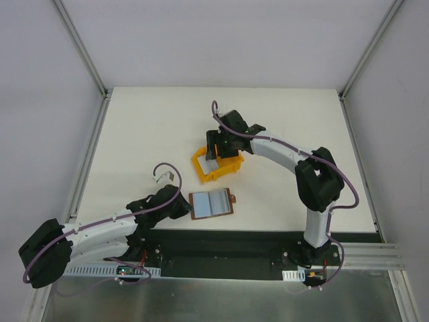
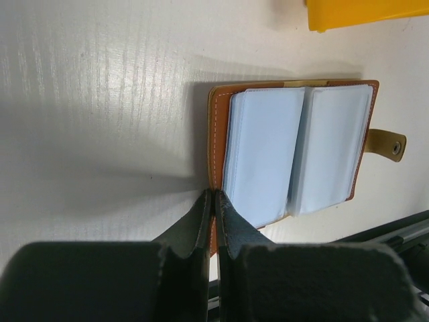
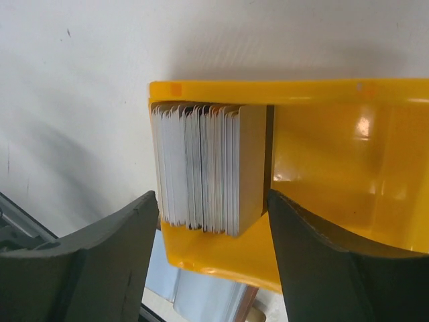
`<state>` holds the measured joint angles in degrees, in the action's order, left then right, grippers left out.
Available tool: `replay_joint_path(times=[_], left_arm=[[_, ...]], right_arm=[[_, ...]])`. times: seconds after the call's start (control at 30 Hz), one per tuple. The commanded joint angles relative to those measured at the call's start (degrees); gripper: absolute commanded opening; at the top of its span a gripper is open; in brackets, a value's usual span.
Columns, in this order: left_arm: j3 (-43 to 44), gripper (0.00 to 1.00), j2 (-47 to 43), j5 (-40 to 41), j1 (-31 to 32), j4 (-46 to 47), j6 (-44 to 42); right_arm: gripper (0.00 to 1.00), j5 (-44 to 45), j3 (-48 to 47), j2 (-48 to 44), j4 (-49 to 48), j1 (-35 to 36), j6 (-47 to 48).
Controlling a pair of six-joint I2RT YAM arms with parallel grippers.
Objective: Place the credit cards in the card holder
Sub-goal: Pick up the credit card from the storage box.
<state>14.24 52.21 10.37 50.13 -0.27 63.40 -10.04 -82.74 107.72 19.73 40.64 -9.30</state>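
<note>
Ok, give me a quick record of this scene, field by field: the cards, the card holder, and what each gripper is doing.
credit cards: stacked on edge at one end of the yellow bin
card holder: lying open on the table, pale sleeves facing up, snap tab undone
left gripper: shut, tips at the card holder's brown edge; a pinch on it cannot be confirmed
right gripper: open, one finger on each side of the card stack
task stage: no card lifted out yet

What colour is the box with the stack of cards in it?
Bright yellow. The right wrist view shows the box best.
</note>
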Motion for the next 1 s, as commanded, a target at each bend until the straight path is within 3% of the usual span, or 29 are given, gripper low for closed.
replay_joint_path(times=[0.0, 0.47, 0.97], left_arm=[[2.1, 0.0, 1.1, -0.9, -1.0, -0.2, -2.2], [2.3, 0.0, 2.9, -2.4, -1.7, 1.4, -2.6], [2.2, 0.0, 3.4, -3.2, -1.9, 2.0, -2.6]], right_arm=[[0.69, -3.9, -5.1, 3.5, 1.7, -0.7, 2.1], [0.69, -11.5, -7.1, 8.8, 1.4, -1.8, 1.8], [0.52, -13.1, -5.4, 5.2, 0.2, -2.3, 1.5]])
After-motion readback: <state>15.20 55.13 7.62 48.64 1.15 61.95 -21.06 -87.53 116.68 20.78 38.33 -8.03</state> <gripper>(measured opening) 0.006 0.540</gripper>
